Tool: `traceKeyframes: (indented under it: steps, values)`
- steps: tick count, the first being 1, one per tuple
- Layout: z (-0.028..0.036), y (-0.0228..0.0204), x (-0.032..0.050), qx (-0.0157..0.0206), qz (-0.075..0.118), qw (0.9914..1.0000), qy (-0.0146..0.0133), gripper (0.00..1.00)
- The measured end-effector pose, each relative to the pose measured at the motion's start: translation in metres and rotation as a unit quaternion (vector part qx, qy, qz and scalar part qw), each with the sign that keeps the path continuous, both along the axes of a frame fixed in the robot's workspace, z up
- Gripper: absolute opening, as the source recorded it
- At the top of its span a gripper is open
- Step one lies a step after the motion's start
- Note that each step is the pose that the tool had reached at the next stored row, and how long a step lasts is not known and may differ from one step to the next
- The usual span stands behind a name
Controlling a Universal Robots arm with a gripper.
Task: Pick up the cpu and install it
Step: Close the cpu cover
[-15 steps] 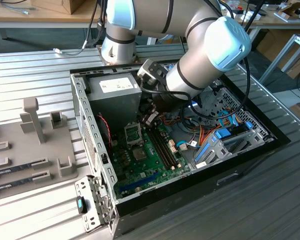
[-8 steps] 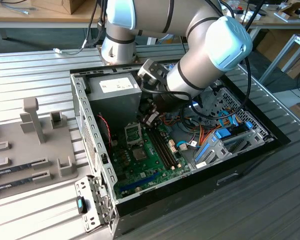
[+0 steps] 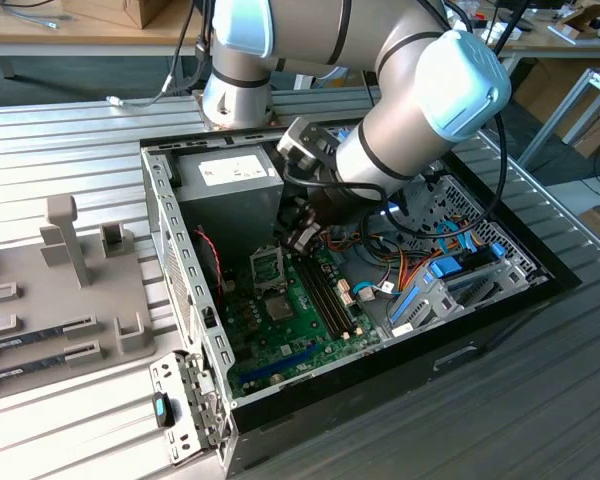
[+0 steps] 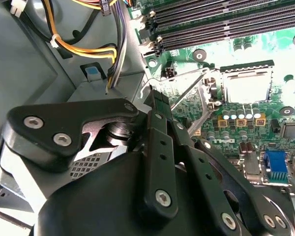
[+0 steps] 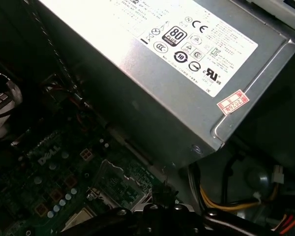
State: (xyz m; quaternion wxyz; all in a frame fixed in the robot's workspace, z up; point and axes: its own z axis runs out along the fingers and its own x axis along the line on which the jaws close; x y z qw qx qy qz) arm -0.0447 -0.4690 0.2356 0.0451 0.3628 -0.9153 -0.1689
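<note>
The cpu (image 4: pixel 246 87) looks like the pale silvery square lying flat in the open socket on the green motherboard (image 4: pixel 285 49), seen also in the exterior view as a grey square (image 3: pixel 278 305). The socket's metal frame (image 4: pixel 202 105) stands hinged up beside it, with its thin lever (image 4: pixel 186 92) raised. My gripper (image 3: pixel 302 238) hangs inside the computer case, just above and beside that raised frame, apart from the cpu. In the second wrist view the gripper's (image 4: pixel 157 101) dark tip points at the frame and lever. Nothing shows in its grasp.
The grey power supply (image 5: pixel 152 64) sits close to the left of the gripper in the exterior view. Black memory slots (image 4: pixel 221 24) run past the socket. Yellow and orange cables (image 4: pixel 88 46) hang near the case wall. Blue drive brackets (image 3: pixel 450 280) lie at the exterior view's right, a grey fixture tray (image 3: pixel 70 290) at its left.
</note>
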Motion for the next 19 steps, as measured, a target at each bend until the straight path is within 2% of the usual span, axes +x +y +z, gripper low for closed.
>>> traceKeyframes:
  steps: [11,19]
  values:
    - [0.0025,-0.006,0.0,0.0001,0.003,1.0,0.0,0.11]
    - [0.0033,-0.0084,0.0,0.0002,0.004,0.99999,0.0,0.11]
